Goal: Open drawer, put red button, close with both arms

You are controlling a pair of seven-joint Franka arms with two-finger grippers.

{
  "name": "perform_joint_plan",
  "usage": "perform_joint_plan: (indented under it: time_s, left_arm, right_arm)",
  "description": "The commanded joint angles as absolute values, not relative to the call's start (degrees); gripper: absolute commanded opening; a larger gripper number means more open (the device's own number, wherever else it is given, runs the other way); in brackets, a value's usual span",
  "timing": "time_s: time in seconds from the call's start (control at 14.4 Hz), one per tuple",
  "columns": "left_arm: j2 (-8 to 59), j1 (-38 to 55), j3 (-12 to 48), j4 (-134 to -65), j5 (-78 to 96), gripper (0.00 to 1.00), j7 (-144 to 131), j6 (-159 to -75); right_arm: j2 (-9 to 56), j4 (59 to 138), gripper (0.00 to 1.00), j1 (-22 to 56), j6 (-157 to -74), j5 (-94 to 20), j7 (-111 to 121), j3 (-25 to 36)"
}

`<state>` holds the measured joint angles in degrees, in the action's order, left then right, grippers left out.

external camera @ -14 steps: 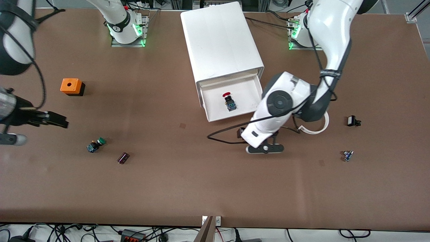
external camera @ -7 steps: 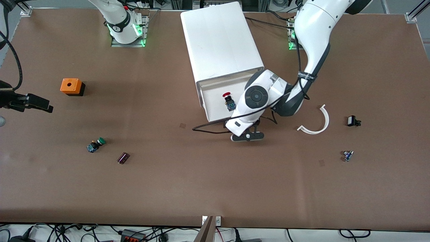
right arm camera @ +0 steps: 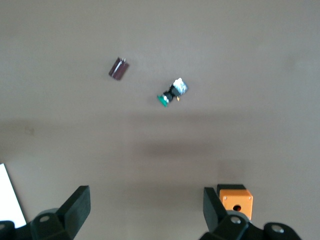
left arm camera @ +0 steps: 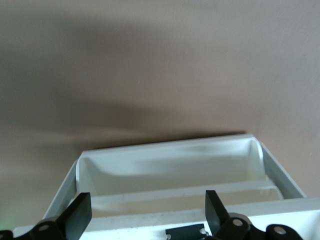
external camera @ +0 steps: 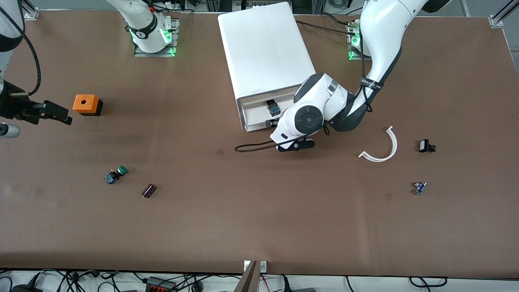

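The white cabinet (external camera: 267, 52) stands between the two bases. Its top drawer (external camera: 253, 117) sticks out only a short way. The red button (external camera: 273, 108) lies in the drawer; only its black body and teal base show, and the red cap is hidden under the cabinet top. My left gripper (external camera: 275, 123) is open and empty at the drawer's front edge. In the left wrist view (left arm camera: 147, 220) its fingers (left arm camera: 80, 215) straddle the drawer's rim (left arm camera: 170, 150). My right gripper (external camera: 61, 115) is open and empty in the air beside the orange box, as the right wrist view (right arm camera: 145, 215) also shows.
An orange box (external camera: 86, 104) (right arm camera: 236, 200), a green-capped button (external camera: 115, 174) (right arm camera: 172, 92) and a dark cylinder (external camera: 149, 190) (right arm camera: 118, 68) lie toward the right arm's end. A white curved strip (external camera: 383, 152) and two small parts (external camera: 425, 146) (external camera: 419, 187) lie toward the left arm's end.
My left arm has moved toward the cabinet and the drawer has slid part of the way in, hiding the button's red cap. My right gripper has shifted a little near the orange box.
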<state>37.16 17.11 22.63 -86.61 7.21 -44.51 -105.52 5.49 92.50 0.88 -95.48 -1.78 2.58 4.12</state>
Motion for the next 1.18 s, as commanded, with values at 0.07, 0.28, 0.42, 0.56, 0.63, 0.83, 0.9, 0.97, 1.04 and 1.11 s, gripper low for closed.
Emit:
perform_joint_plan:
  time_s: [0.07,0.28,0.42,0.56,0.63,0.83,0.9,0.97,1.04,1.11]
  left_arm:
    - [35.86,16.61,23.64,-89.29,8.61,1.0,-43.24,-104.68]
    - [35.77,16.26,24.95,-90.09,8.7,1.0,-43.33,-104.41]
    - [35.68,16.0,25.92,-90.96,9.14,1.0,-43.33,-104.33]
    - [35.6,15.91,26.45,-91.05,9.14,1.0,-43.42,-104.24]
    - [35.6,15.82,26.46,-91.14,9.05,1.0,-43.5,-103.98]
    - [35.42,15.82,26.46,-91.14,9.05,1.0,-43.33,-102.22]
    - [35.42,15.82,26.46,-90.97,8.97,1.0,-43.24,-102.22]
    - [35.51,15.73,26.37,-90.62,8.62,1.0,-43.16,-102.3]
    - [35.51,15.65,25.85,-90.18,8.44,1.0,-43.15,-102.3]
    - [35.33,14.95,25.4,-89.22,7.48,1.0,-43.15,-102.3]
  right_arm:
    - [0.7,98.44,1.0,0.79,-97.47,0.52,3.34,3.34]
    - [0.44,97.91,1.0,1.41,-97.12,1.41,3.16,3.16]
    - [0.7,97.65,1.0,1.32,-96.86,1.41,3.25,3.08]
    - [0.97,97.21,1.0,1.14,-96.77,1.06,2.73,3.16]
    - [0.97,97.21,1.0,1.06,-96.77,1.14,2.81,3.25]
    - [0.97,97.03,1.0,0.79,-96.77,0.88,3.43,3.6]
    - [0.97,96.6,1.0,0.79,-96.77,0.97,3.51,3.6]
    - [0.97,96.16,1.0,0.79,-96.77,0.88,3.78,3.6]
    - [0.97,96.15,1.0,0.7,-96.77,0.88,3.69,3.6]
    - [1.05,96.15,1.0,0.79,-96.77,0.88,3.69,3.6]
